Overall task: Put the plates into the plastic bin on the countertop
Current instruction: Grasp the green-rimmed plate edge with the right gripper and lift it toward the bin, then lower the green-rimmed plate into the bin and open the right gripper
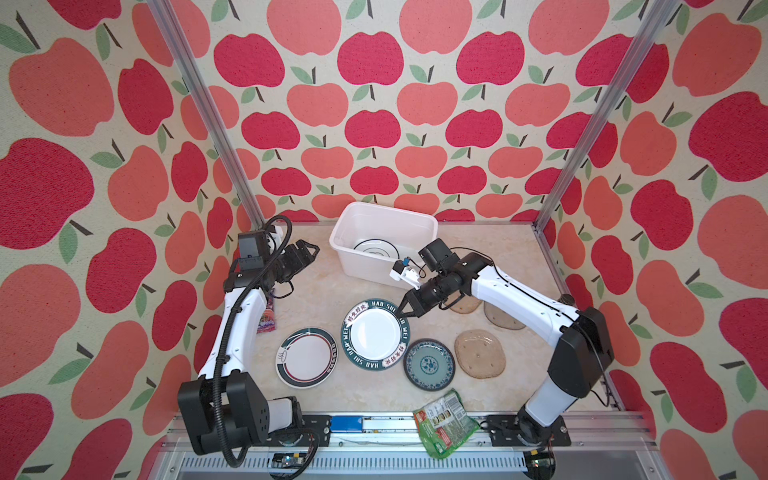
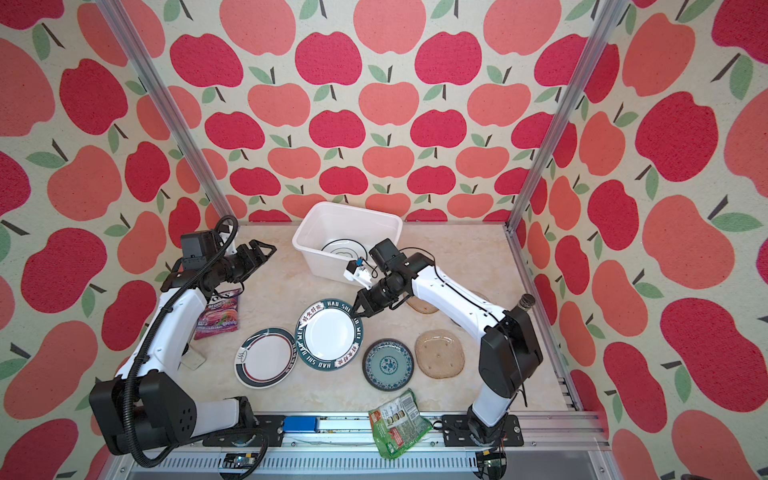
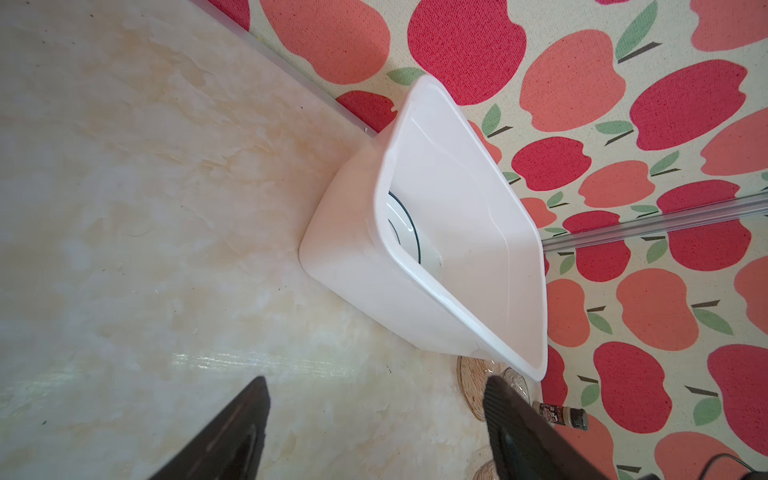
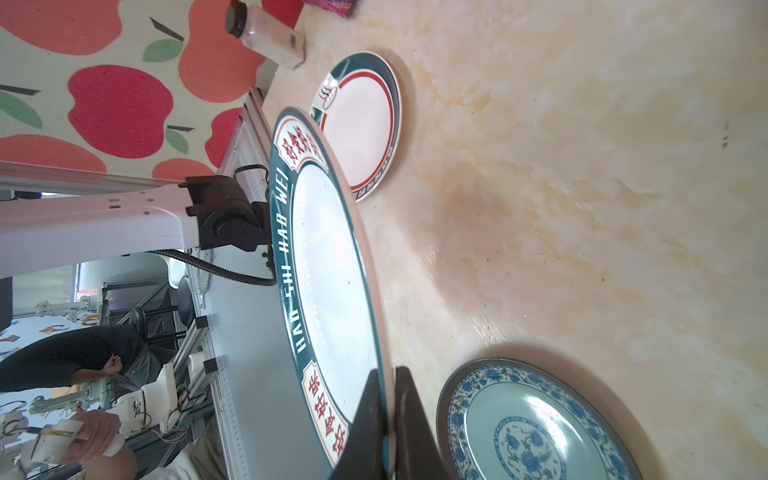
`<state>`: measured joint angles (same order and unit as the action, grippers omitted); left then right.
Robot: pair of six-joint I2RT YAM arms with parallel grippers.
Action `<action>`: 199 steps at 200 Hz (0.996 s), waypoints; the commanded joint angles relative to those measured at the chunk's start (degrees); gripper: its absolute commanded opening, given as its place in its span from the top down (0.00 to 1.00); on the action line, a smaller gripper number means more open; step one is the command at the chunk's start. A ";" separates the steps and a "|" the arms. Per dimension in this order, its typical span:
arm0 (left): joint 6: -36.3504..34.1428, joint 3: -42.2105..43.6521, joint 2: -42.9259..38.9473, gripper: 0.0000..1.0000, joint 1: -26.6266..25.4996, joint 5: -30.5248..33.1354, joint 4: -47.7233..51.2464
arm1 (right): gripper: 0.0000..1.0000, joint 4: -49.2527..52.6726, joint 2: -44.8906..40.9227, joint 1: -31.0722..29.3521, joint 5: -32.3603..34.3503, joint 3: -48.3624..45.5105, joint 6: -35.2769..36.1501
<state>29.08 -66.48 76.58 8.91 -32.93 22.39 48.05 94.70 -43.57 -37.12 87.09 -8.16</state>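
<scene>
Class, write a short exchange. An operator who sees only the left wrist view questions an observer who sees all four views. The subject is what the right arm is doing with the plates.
Operator: I see the plastic bin and countertop. What is the right gripper doing?
Observer: The right gripper is shut on the rim of the HAO SHI plate.
Operator: Is that plate lying flat?
Observer: No. In the right wrist view it is tilted, with its gripped edge raised off the countertop. I cannot tell whether its far edge touches down.
</scene>
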 commanded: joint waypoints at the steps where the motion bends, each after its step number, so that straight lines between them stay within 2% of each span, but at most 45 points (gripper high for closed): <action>1: 0.51 -3.28 3.61 0.16 0.41 2.38 -1.86 | 1.00 4.07 -5.87 2.45 -2.03 8.34 0.90; 21: 1.56 -6.16 8.11 0.16 0.60 2.13 -4.79 | 1.00 2.38 -7.01 5.88 0.11 16.27 -1.75; 40: 2.32 -10.10 13.50 0.16 0.48 1.23 -6.84 | 1.00 -0.06 -5.11 7.85 6.90 24.70 -3.36; 61: 3.87 -14.85 19.49 0.17 0.00 -0.60 -9.22 | 1.00 1.24 2.31 10.20 14.09 37.21 -7.03; 114: 5.71 -21.53 29.57 0.18 -2.71 -5.21 -15.18 | 1.00 -1.23 21.52 15.59 19.00 58.57 -17.18; 158: -0.55 -29.33 36.79 0.19 -6.69 -2.58 -7.40 | 1.00 -3.28 31.43 17.50 20.57 64.63 -21.69; 199: -2.30 -30.16 40.42 0.26 -9.27 -0.10 -6.30 | 1.00 -2.28 33.72 17.82 21.22 62.98 -22.07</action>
<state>29.74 -94.94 114.45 0.56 -35.40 12.71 47.59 129.80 -25.74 -16.08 148.27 -28.32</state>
